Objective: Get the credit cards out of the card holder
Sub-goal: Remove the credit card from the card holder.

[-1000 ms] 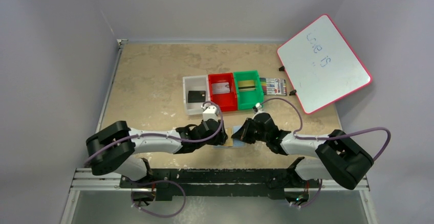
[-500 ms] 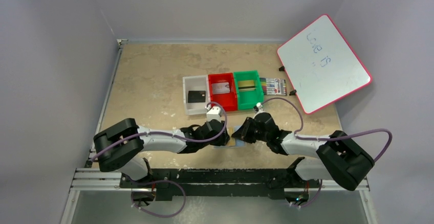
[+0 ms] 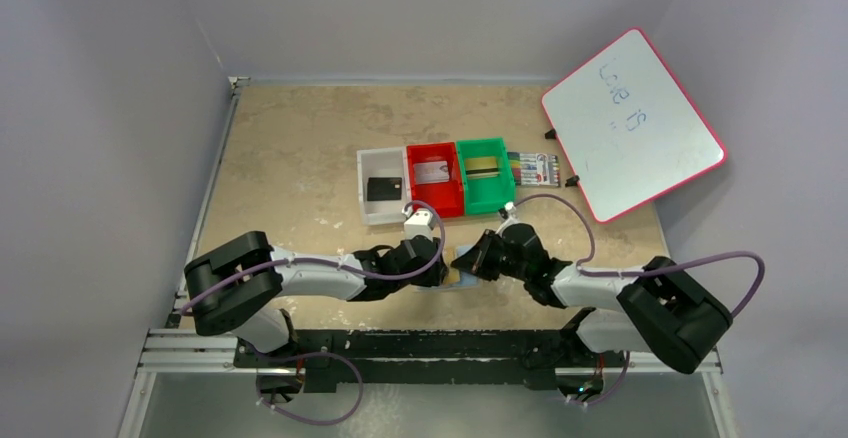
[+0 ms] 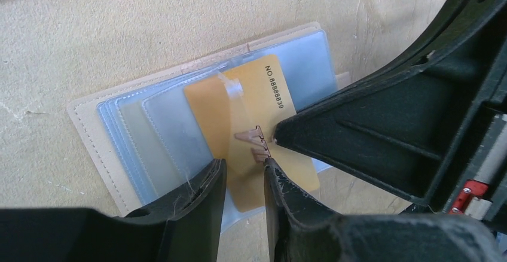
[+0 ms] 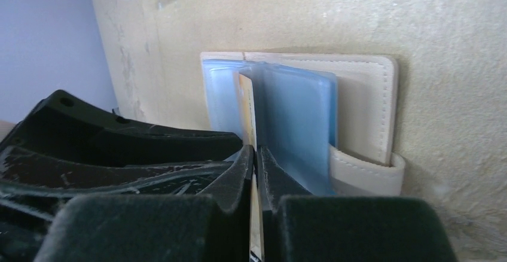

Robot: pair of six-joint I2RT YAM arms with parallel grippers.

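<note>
The tan card holder lies open on the table with its light-blue pockets up. It also shows in the top view and the right wrist view, its snap tab to the right. An orange-yellow credit card marked with a number sticks partly out of a pocket. My right gripper is shut on the card's edge; its finger shows in the left wrist view. My left gripper is slightly open, its tips down over the pocket and the card's lower part, gripping nothing. Both grippers meet over the holder: left, right.
Behind the holder stand a white bin with a black card, a red bin with a card and a green bin with a card. A striped marker pack and a tilted whiteboard are at the right.
The left arm has moved slightly to the right and its gripper has closed a little over the holder. The right gripper has risen slightly with the card.
</note>
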